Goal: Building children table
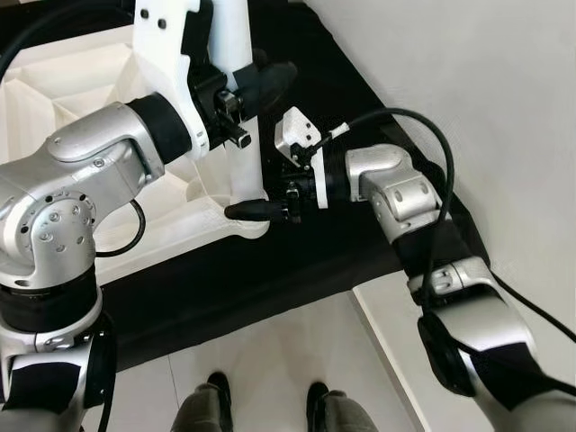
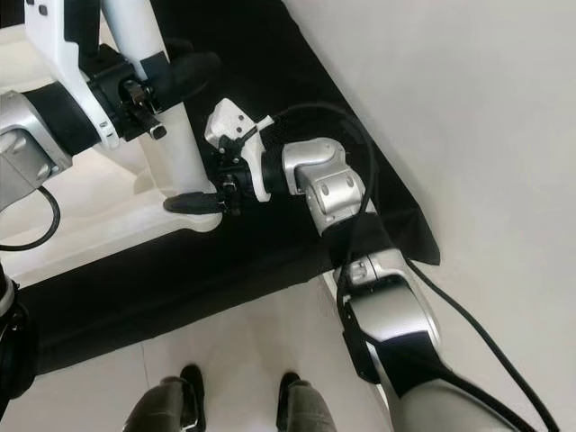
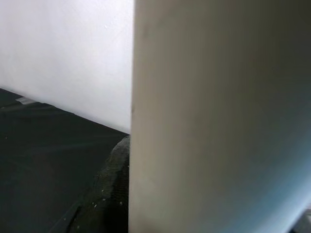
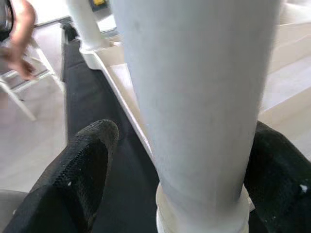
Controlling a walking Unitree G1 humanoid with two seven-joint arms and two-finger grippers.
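The upturned white plastic children's tabletop with moulded ribs [image 1: 81, 108] fills the upper left of the left eye view, lying underside-up on a black cloth that covers a raised work table above the pale tiled floor [image 1: 270, 360]. From its near corner rises the white round plastic table leg [image 1: 236, 90], standing upright at centre top, its foot seated in the corner socket at centre frame.

The step in hand, as I judge it, is seating this leg in its socket. To do it well I keep the leg plumb over the socket, hold high and low together so it cannot tilt, and press or turn straight along its axis; a skewed push would likely jam the collar.

My left gripper [image 1: 256, 85], upper centre, is clenched around the leg's upper part; in the left wrist view the leg sits hard against one finger. My right gripper [image 1: 261, 209], centre frame, brackets the leg's base just above the socket: in the right wrist view one black textured finger [image 4: 82, 165] lies either side of the leg, open around it.

Count: one tabletop, one cloth, two legs (a second white leg [image 4: 87, 24] stands at a far corner, upper left of the right wrist view), two grippers, two dark shoes [image 1: 216, 391] at bottom centre, one blurred person's hand [image 4: 19, 43].
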